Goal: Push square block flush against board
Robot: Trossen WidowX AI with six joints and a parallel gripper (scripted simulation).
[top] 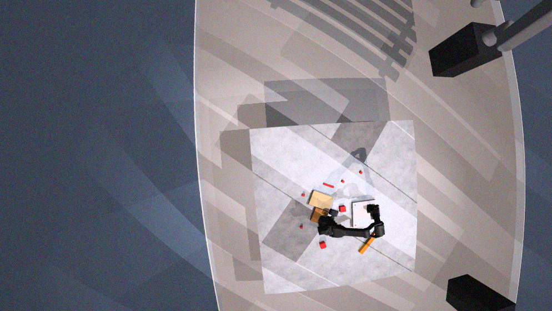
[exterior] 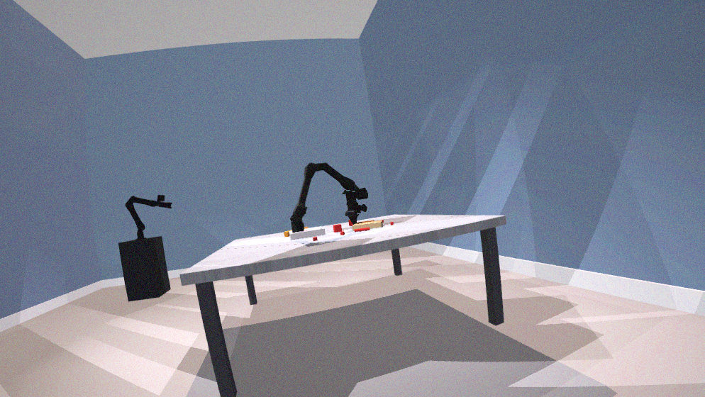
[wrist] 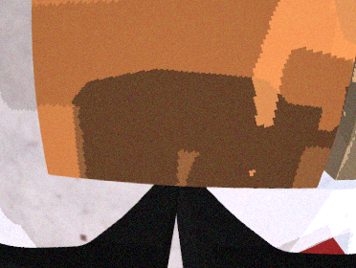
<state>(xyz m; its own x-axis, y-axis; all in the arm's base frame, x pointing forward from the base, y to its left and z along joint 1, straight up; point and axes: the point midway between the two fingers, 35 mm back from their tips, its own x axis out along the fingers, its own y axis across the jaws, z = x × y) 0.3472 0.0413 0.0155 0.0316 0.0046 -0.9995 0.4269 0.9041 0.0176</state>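
The square block [top: 319,214] [wrist: 144,38] is orange-brown and lies flat on the table. The tan rectangular board [top: 321,199] [exterior: 367,225] [wrist: 348,144] lies along one side of it, at the right edge of the wrist view. They are very close there; I cannot tell if the whole side touches. Their near edges look almost even in the wrist view. My gripper [exterior: 352,222] [wrist: 177,177] is shut and empty, low, with its tips at the block's near side. In the top view the arm hides the tips and part of the block.
A red cube [top: 342,208] [exterior: 337,228] sits between the board and a white flat box [top: 359,214] [exterior: 307,235]. Another red cube [top: 322,245] is below the arm. A red stick [top: 328,185] [exterior: 361,230] lies near the board. An orange bar [top: 366,245] lies near the arm's base.
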